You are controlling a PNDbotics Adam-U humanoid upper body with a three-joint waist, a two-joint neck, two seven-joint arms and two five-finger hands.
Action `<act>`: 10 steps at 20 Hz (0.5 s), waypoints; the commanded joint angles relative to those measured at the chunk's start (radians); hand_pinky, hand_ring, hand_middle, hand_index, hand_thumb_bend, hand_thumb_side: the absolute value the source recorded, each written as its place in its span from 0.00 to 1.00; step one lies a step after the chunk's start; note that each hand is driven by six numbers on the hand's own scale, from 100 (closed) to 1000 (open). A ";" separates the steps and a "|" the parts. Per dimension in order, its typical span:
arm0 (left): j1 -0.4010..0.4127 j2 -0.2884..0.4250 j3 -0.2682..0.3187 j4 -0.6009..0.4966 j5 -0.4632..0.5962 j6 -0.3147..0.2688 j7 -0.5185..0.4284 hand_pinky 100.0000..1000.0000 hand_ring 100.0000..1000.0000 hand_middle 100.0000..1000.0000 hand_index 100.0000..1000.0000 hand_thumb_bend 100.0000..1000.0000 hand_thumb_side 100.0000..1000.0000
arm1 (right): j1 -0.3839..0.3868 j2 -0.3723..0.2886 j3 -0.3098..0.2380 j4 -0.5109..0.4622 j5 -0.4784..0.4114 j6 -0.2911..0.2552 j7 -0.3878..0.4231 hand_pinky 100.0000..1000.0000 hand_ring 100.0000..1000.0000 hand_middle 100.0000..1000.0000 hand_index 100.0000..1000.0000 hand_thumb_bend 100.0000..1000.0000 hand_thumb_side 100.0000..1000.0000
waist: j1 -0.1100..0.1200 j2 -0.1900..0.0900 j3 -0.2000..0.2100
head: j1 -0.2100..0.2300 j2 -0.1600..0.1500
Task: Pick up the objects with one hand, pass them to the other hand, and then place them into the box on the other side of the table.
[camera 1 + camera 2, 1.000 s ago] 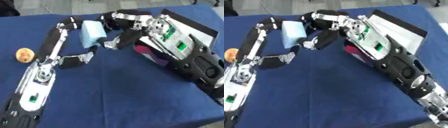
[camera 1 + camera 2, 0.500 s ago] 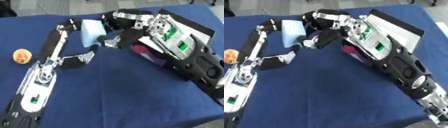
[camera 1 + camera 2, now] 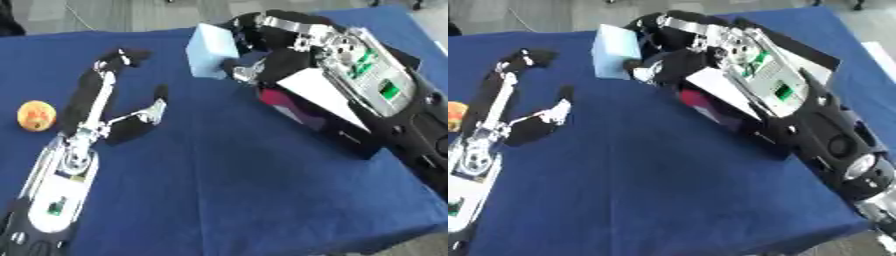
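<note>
The right robot hand grips the blue block, with the box just below-right of it, while the left robot hand lies open.

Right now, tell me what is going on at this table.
The robot's right hand is curled round a light blue block, holding it at the far middle of the blue table, just beside the open black box on the right. The left hand lies open and holds nothing, so the pass between hands looks done. The block is not yet in the box. A small orange round thing sits near the table's left edge.
</note>
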 commanded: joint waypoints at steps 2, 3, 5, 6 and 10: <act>-0.006 0.013 0.013 -0.007 -0.005 0.010 0.007 0.83 0.73 0.71 0.81 0.10 0.35 | -0.001 -0.032 -0.022 -0.013 0.005 0.002 -0.010 0.84 0.62 0.59 0.50 0.00 0.06 | 0.003 -0.023 -0.004 | 0.003 -0.004; -0.004 0.014 0.014 -0.006 -0.006 0.010 0.007 0.83 0.73 0.71 0.81 0.09 0.35 | 0.003 -0.035 -0.025 -0.013 0.005 0.002 -0.012 0.84 0.62 0.59 0.50 0.00 0.06 | 0.002 -0.023 -0.005 | 0.003 -0.003; 0.000 0.019 0.017 -0.005 -0.007 0.009 0.008 0.83 0.73 0.71 0.81 0.09 0.34 | 0.014 -0.045 -0.036 -0.015 0.005 0.002 -0.021 0.84 0.62 0.59 0.50 0.00 0.06 | 0.001 -0.025 -0.009 | 0.005 -0.002; 0.003 0.023 0.018 -0.005 -0.008 0.010 0.009 0.83 0.73 0.71 0.81 0.08 0.34 | 0.022 -0.051 -0.043 -0.016 0.004 0.001 -0.027 0.84 0.62 0.59 0.50 0.00 0.06 | 0.001 -0.026 -0.011 | 0.005 -0.001; 0.016 0.040 0.026 -0.006 -0.010 0.013 0.013 0.83 0.73 0.71 0.81 0.08 0.33 | 0.060 -0.081 -0.076 -0.018 0.008 -0.002 -0.062 0.84 0.63 0.59 0.50 0.00 0.04 | -0.001 -0.033 -0.024 | 0.002 0.001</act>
